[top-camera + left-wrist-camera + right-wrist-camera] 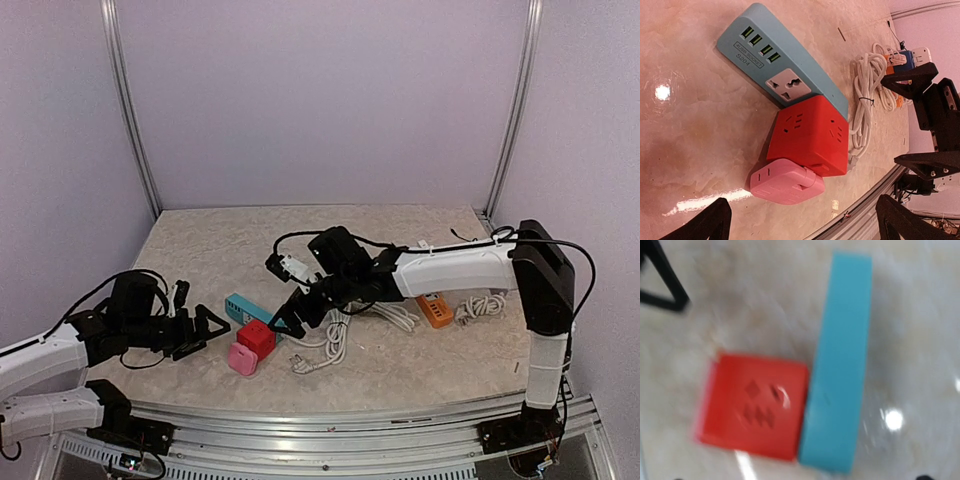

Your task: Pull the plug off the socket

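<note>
Hiding its prongs, pink plug (786, 182) sits against red cube (807, 135).

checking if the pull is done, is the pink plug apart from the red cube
No, the pink plug sits right against the red cube, with no gap between them.

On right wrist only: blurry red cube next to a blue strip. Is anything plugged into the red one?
Observer: Yes. A pink adapter looks plugged into the red cube, on the side away from the blue strip.
Operator: Left arm on it?
Observer: No. The left gripper is open, just left of the pink adapter, touching nothing.
Operator: My jaws?
Observer: The right gripper is open and empty, above the strip and cube.
</note>
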You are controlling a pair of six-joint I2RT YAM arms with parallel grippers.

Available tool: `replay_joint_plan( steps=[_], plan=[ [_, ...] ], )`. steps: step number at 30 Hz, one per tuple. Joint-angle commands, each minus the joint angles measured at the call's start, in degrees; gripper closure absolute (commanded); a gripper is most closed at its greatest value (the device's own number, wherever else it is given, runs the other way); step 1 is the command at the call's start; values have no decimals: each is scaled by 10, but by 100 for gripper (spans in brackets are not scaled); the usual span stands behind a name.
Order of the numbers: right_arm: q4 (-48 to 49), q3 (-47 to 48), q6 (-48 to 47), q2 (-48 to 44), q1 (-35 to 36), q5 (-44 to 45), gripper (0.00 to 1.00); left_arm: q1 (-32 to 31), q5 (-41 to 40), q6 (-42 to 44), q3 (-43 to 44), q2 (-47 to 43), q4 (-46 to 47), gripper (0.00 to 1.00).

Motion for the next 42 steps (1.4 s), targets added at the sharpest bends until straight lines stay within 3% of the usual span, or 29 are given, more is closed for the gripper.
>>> replay_joint_plan(
  steps=[1,19,27,42],
  plan=[
    [-53,67,-6,24,13,-11,0,3,11,-11,-6,-10,7,1],
    [-141,184,-34,108,49,24,1,57,28,-19,-22,-23,-8,1],
    [-145,212,-31,140,50,35,10,63,29,-21,-27,-30,-6,1],
    [-151,211,-39,148,56,48,15,67,29,-19,-28,-21,-2,1]
  ],
)
